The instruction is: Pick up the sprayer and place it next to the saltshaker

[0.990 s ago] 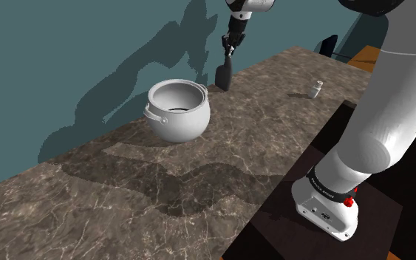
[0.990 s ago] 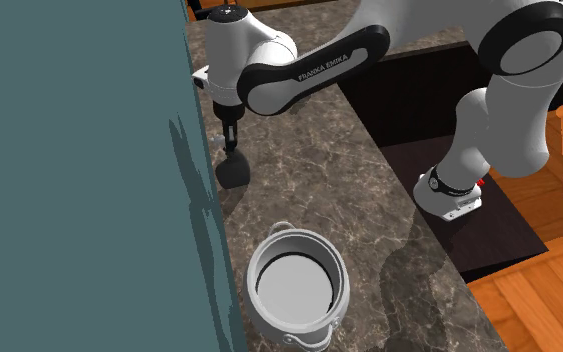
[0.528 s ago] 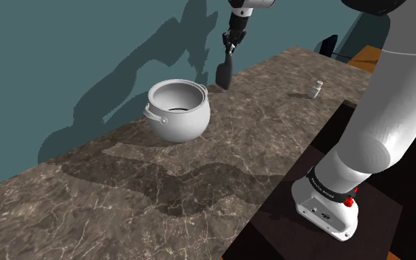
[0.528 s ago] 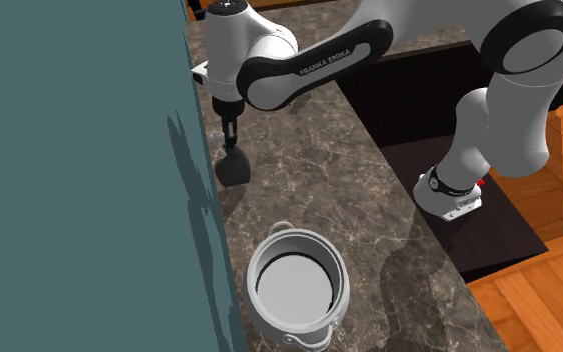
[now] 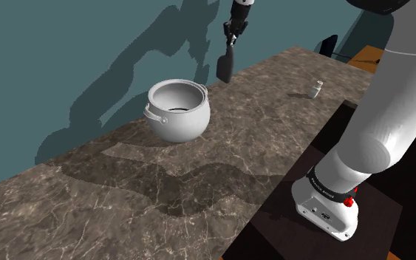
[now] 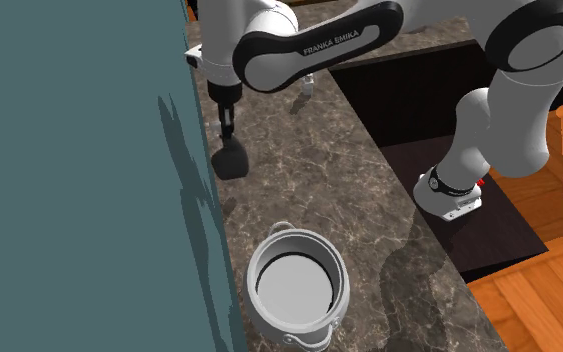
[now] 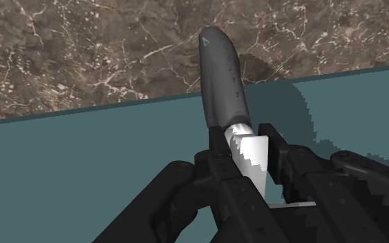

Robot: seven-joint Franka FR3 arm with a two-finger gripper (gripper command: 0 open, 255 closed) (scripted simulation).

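1. The end effector [image 5: 230, 35] is closed on the sprayer [image 5: 225, 68]. In the wrist view the sprayer's white neck is clasped between the two black fingers [image 7: 274, 143].
2. The sprayer is held upright, with its dark grey body hanging below the fingers. Its lower end is kept off the marbled brown surface [image 5: 258, 140], above the surface's rear edge.
3. The sprayer is held close in front of the teal wall [image 5: 51, 59], and in the wrist view its body is seen across the line where the wall and the surface meet.
4. A white pot [image 5: 178, 111] with an open top is set on the surface, near the sprayer but apart from it, toward the shoulder view's left.
5. The saltshaker [image 5: 315, 89], small and white, is set upright on the surface well apart from the sprayer, toward the shoulder view's right.
6. In the second exterior view the white arm [image 6: 309, 50] is stretched across the surface toward the wall, and the sprayer is seen between the wall and the pot's end of the surface.
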